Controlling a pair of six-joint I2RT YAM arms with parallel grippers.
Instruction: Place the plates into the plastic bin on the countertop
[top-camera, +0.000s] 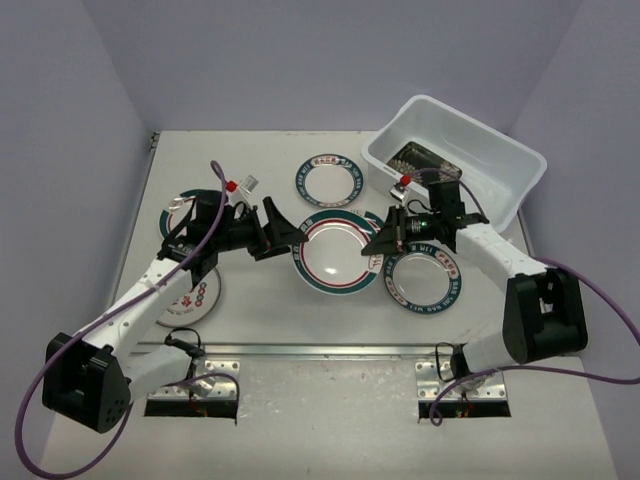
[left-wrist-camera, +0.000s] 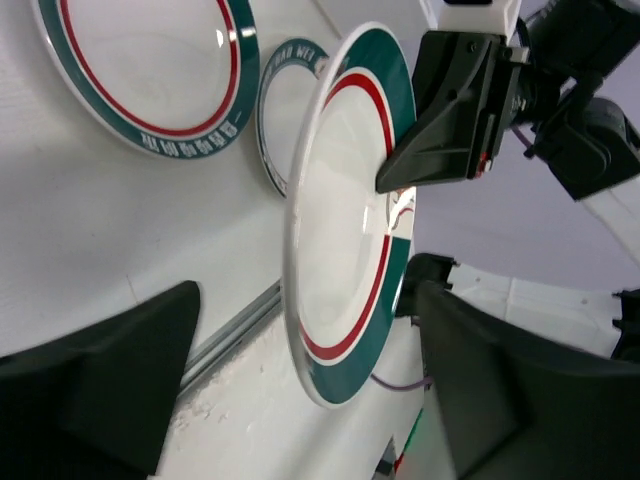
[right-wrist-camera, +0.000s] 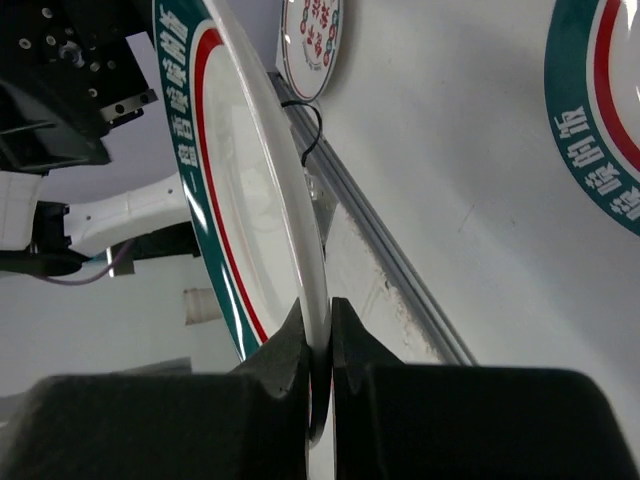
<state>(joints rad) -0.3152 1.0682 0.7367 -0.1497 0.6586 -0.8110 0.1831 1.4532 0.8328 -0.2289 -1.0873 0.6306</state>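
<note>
Overhead, the two arms meet over the middle of the countertop (top-camera: 250, 150). The right gripper (top-camera: 385, 240) is at the right rim of the large round plate (top-camera: 338, 255), and the left gripper (top-camera: 272, 230) is at the opposite rim. Only this view shows the plastic bin (top-camera: 490, 150), which sits beyond the right gripper and a little to its right, with a dark square plate (top-camera: 415, 158) inside. It also shows a second teal-rimmed plate (top-camera: 425, 282) lying flat under the right wrist.

The overhead view does not show how the large plate is tilted. The left wrist view does: the plate is held fairly flat above the countertop, its face turned up and tilted toward the front. The left gripper's fingers (left-wrist-camera: 100, 400) are spread wide, and the plate lies ahead of the gap between them, touching neither. The lower rim does not rest on the surface.

The right wrist view confirms the grip. The right gripper's fingers (right-wrist-camera: 280, 380) are closed on the plate's thin white edge, and the metal rail (right-wrist-camera: 390, 280) runs just beyond them.

The plate has a white centre, a thin red ring and a broad teal rim band with white lettering.
</note>
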